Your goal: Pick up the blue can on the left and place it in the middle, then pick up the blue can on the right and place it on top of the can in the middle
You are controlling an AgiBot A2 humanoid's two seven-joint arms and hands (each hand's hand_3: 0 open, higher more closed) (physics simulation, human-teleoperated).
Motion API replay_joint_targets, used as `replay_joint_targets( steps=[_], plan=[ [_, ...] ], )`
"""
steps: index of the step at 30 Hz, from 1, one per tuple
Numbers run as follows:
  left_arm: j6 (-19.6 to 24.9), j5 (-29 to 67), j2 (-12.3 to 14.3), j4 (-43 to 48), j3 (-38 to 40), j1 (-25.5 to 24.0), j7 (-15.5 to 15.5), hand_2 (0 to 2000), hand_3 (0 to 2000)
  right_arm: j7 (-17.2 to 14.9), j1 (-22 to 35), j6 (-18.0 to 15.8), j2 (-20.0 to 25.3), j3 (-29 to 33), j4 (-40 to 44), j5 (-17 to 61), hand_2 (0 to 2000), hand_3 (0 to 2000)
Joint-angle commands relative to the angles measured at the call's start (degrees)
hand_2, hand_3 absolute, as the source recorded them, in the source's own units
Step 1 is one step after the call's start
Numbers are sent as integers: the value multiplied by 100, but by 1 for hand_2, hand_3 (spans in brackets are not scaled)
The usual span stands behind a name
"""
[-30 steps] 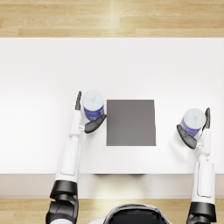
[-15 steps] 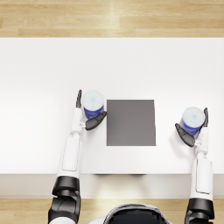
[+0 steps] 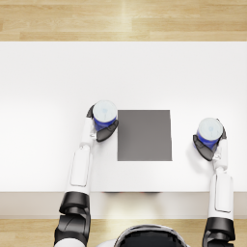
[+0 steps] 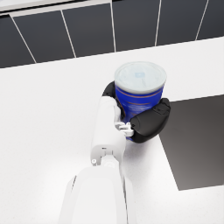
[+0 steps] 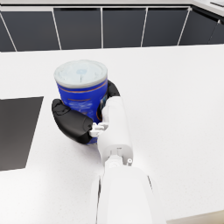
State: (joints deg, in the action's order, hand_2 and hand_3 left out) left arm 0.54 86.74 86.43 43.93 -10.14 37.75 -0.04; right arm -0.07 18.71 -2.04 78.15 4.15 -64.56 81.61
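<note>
step one underway: left hand (image 3: 100,129) grasping left blue can (image 3: 104,116), right hand (image 3: 208,147) grasping right blue can (image 3: 210,132). next: carry left can toward 3 o'clock onto dark mat (image 3: 144,135).

The robot's left hand (image 3: 100,129), wrapped around the blue cylindrical can with a pale lid (image 3: 104,115), has carried it slightly rightward, closer to the left edge of the dark grey square mat (image 3: 144,135).

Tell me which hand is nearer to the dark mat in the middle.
Left. The left hand, gripping its blue can, sits right at the dark mat's edge; the right hand, gripping the other can, is farther off.
</note>
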Motion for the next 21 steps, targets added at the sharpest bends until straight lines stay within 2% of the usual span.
replay_joint_targets(
  steps=[1,2,10,20,21],
  plan=[
    [-5,1,30,41,36,128,-4,2000,1520,0,45,-124,10,99,-342,0,2000,1307],
    [-34,5,23,142,13,95,-1,2000,1520,8,29,-133,21,162,-490,-1,2000,1520],
    [80,2,5,1655,-365,-210,-13,2000,1520,43,-6,-170,72,-123,-2407,-1,2000,1520],
    [168,1,31,2268,-1080,-458,-16,2000,1520,53,251,-307,174,-497,-3018,-1,2000,1520],
    [170,-247,46,2246,-1162,-463,-15,2000,1520,55,275,-331,186,-528,-3042,-2,2000,1520]
  ],
)
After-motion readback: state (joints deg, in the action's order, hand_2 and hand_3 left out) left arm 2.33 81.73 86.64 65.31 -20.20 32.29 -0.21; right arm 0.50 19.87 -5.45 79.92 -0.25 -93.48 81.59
